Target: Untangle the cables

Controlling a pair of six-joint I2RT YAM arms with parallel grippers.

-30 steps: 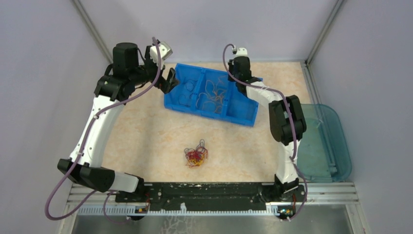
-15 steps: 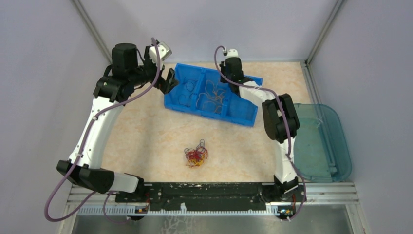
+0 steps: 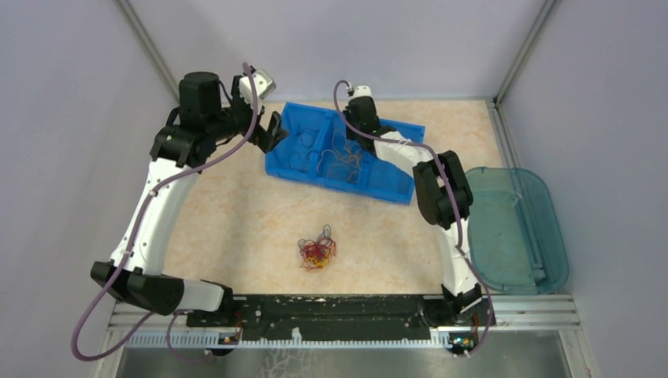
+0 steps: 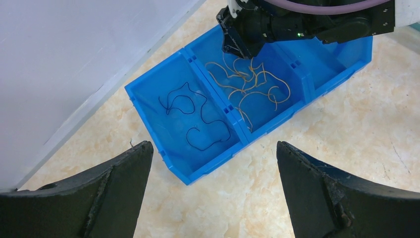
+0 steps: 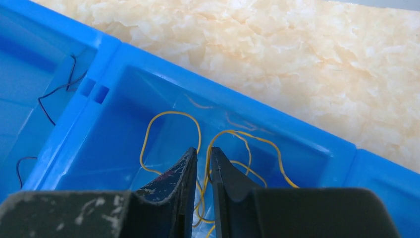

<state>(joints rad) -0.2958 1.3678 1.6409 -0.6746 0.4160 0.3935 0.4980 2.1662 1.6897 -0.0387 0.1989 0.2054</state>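
— Entry one, cables?
— Cables: a red, yellow and dark tangle [image 3: 317, 252] in the middle of the worktop [image 3: 228, 213]. Bare surface lies on every side of it, and it is well apart from the bin [image 3: 378, 187] and the arm bases. In the bin: dark strands [image 4: 195, 119] in the left-end compartment, yellow strands [image 4: 250, 84] in the middle one.
— Bin placing?
— Far side of the worktop, askew, with open margin along its near wall. Tray [image 3: 512, 236] at the right edge.
— Claws?
— Left claw [image 4: 214, 148]: released, jaws spread wide, just off the bin's left end. Right claw [image 5: 203, 156]: tips inside the middle compartment, jaws almost together with a slim gap. Yellow strands show through that gap; cannot tell whether one is pinched.
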